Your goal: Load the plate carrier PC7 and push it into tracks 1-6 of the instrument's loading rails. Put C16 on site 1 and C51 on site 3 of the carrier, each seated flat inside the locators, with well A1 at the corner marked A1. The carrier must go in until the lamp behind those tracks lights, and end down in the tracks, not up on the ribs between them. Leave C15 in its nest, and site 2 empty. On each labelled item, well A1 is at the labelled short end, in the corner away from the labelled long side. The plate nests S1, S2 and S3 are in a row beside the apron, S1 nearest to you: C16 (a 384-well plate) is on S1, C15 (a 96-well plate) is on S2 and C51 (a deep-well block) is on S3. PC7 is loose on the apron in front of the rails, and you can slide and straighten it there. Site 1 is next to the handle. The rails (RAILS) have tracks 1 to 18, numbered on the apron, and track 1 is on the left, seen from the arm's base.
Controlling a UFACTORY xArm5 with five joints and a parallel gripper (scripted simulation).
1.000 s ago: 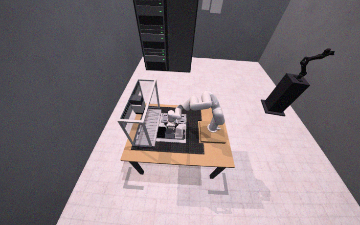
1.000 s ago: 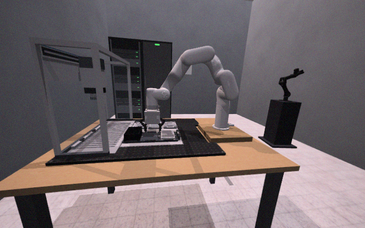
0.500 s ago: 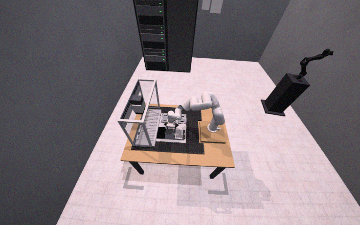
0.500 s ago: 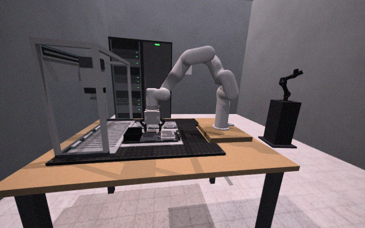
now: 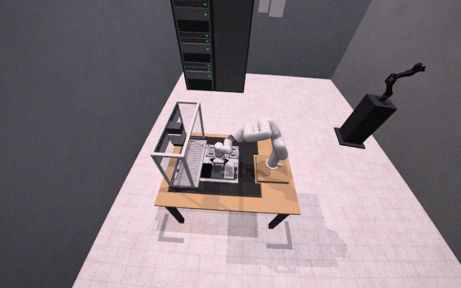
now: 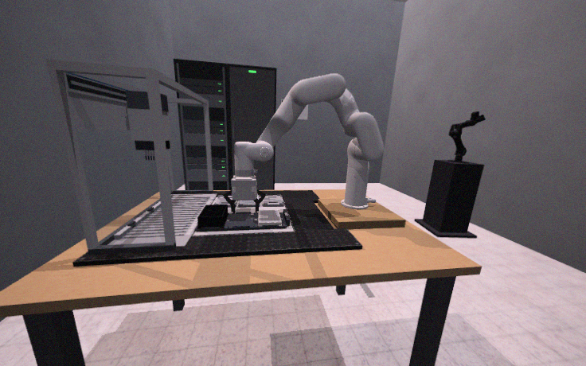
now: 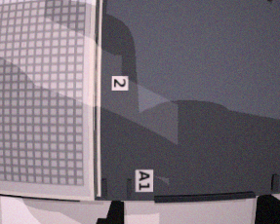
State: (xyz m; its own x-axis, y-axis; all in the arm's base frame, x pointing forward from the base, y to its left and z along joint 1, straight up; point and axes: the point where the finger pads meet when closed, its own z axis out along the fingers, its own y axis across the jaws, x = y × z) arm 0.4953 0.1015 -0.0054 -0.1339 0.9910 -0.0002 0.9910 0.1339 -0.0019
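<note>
Count: one white arm (image 5: 257, 133) (image 6: 318, 89) on the bench (image 5: 225, 203) (image 6: 240, 277), one black arm (image 5: 389, 82) (image 6: 457, 136) on a pedestal (image 5: 367, 118) (image 6: 452, 197) off to the side. One carrier (image 5: 218, 173) (image 6: 240, 221) (image 7: 200, 73), one pale plate (image 5: 228, 171) (image 6: 269, 217) (image 7: 39, 97) with a fine grid of wells on it, one black block (image 5: 206, 170) (image 6: 212, 216) at its other end. One set of rails (image 5: 192, 161) (image 6: 173, 220) inside one open frame (image 5: 187, 171) (image 6: 168, 204).

Gripper (image 5: 219, 164) (image 6: 245, 212) (image 7: 192, 220): released, fingers wide apart, nothing grasped.

Carrier is out on the pale apron (image 5: 222, 181) (image 6: 250, 232), in front of the rails, block end toward them, plate end toward the arm's base. Middle site, marked 2, is bare. In the wrist view the carrier's long edge runs just beside both fingertips; plate sits to one side of them, across the tag 2. Gripper is over the long side away from the outside camera, between plate and block along the carrier's length.

Hard to read: wrist view cuts off the far part of the plate and the next site's tag; block is out of that view. Nests are partly behind the gripper, so C15 can't be made out for sure. Fingertip contact with the carrier: can't tell. Plate seating and track lamp too small to judge.
</note>
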